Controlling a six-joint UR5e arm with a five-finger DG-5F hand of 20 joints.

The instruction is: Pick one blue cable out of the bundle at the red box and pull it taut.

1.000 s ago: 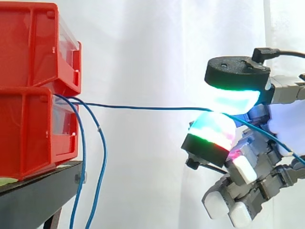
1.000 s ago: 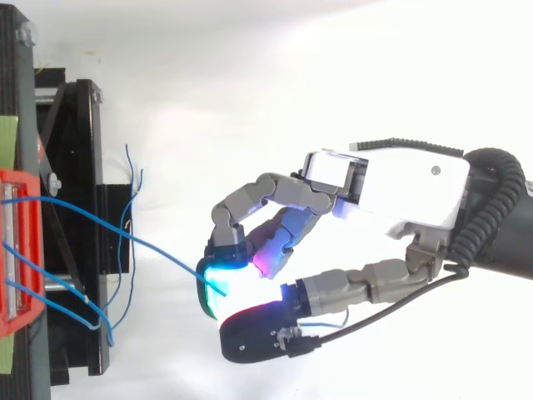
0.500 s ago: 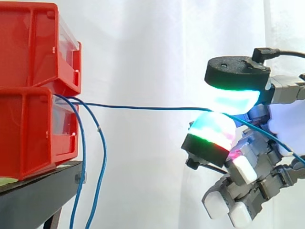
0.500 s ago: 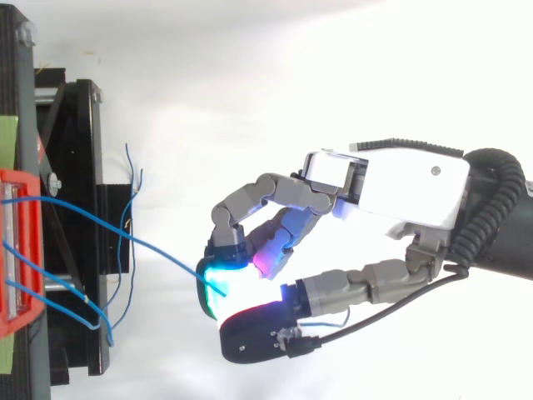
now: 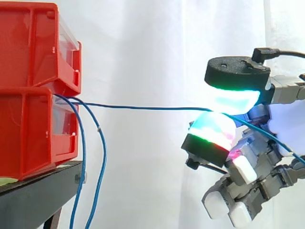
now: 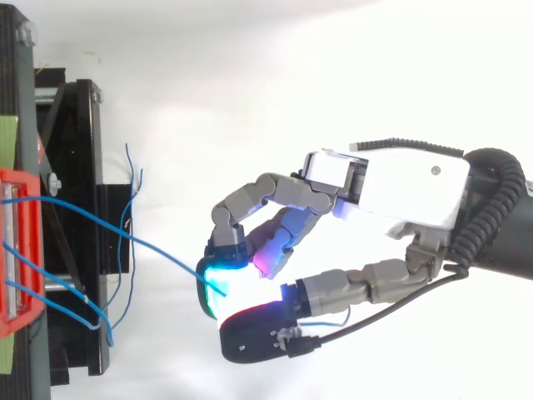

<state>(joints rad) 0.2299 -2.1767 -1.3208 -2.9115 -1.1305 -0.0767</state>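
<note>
Blue cable [image 5: 143,108] is running almost level from the front of the lower red bin [image 5: 28,133] out to the hand [image 6: 391,187], which is sitting well apart from the bin, toward the right of the side view. Hand is pinching it between two glowing pads [image 5: 232,100], one above the cable and one below, with the other fingers curling underneath and holding nothing. Cable's long axis is lying bin-to-hand, near horizontal, with only a faint sag. A short tail is trailing past the pinch, down toward the wrist. From above, the same line is slanting from the bin face across the black stand [image 6: 83,150] to the cyan pad. Loose blue cables [image 5: 105,160] of the bundle are hanging off the bin front beside the stand, clear of the held one. Upper red bin [image 5: 33,43] is sitting on the lower one, with the white curtain [image 5: 152,47] behind. Pull is standing still. Any further move needs to be going straight away from the bin along the cable's own line. Slipping at the pinch is looking like the main risk.
</note>
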